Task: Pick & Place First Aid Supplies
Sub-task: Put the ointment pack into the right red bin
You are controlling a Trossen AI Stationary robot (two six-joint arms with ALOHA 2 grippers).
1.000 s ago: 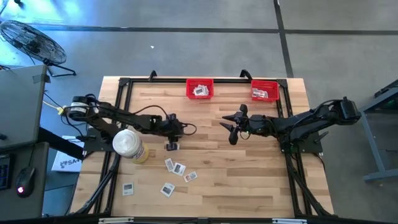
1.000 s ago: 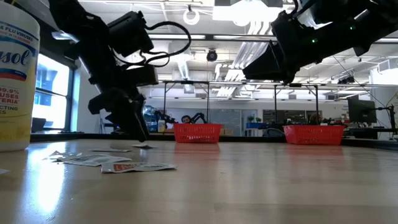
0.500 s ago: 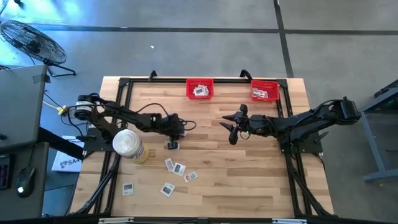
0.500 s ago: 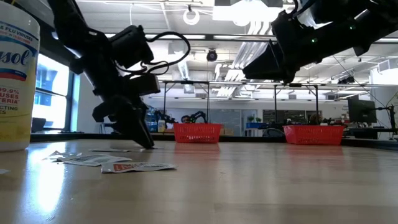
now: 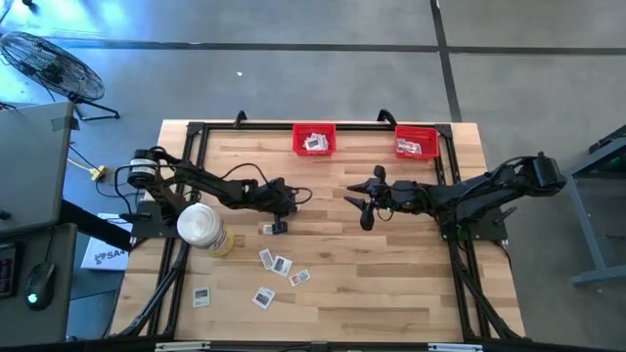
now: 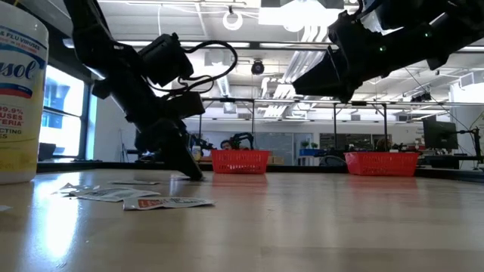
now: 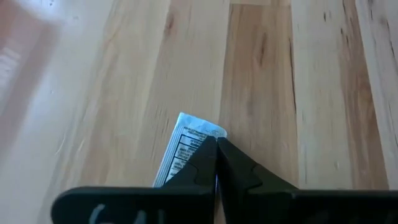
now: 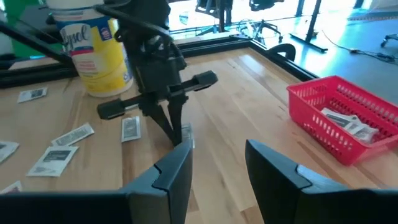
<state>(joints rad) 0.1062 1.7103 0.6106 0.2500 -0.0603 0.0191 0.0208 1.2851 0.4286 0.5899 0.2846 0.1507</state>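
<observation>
We see the left gripper [image 7: 216, 144] pinched on a packet [image 7: 186, 146] for lifting; right gripper [image 8: 216, 163] waits, fingers apart.

left tool [image 5: 278, 227] mid-table on packet [image 7: 186, 144] | loose packets [image 5: 278, 264] nearer front | bins [image 5: 314, 139] at back

The pale wooden butcher-block table [image 5: 391, 274] shows long strips of lighter and darker tan grain, edged by a black metal frame [image 5: 196, 129]. 2 bright red mesh plastic bins [image 5: 314, 140] [image 5: 416, 142] stand at the far edge, each showing white packets inside. The small flat white packets [image 5: 279, 266] near the left carry grey and dark printed centres; 1 has red print [image 6: 153, 202]. The tall white wipes cylinder [image 8: 96, 53] has a yellow base and blue lettering. Both arms are black.
</observation>
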